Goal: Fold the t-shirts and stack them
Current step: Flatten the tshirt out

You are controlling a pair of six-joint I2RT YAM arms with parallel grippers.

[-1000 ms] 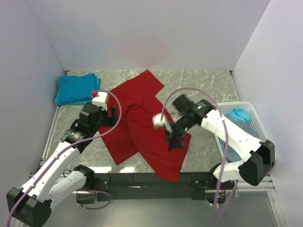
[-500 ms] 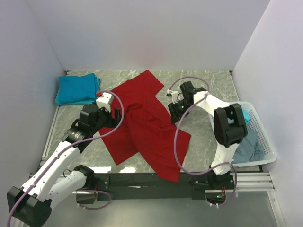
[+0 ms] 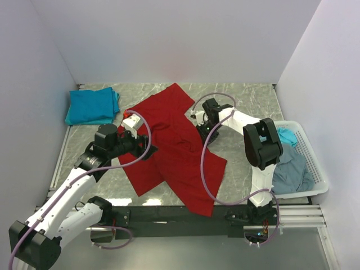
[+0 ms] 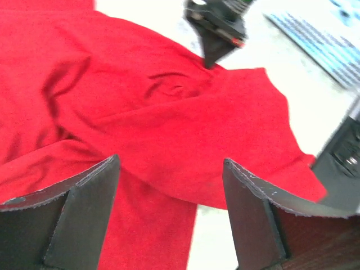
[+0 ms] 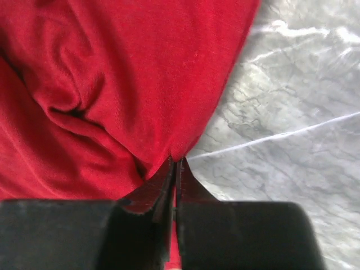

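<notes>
Right gripper clamped on red t-shirt edge | left gripper fingers apart above the cloth | marble table shows beside that edge

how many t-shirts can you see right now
4: the red t-shirt spread mid-table, the folded teal t-shirt at the back left, and the grey-blue t-shirt and crumpled teal t-shirt in the white basket on the right. The folded pile or basket may hide more.

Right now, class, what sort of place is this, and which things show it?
Likely a robot lab test cell: plain white walls box in a grey marble-patterned tabletop, two white-and-black arms stand at its near edge, and a bright red t-shirt lies spread for folding.
</notes>
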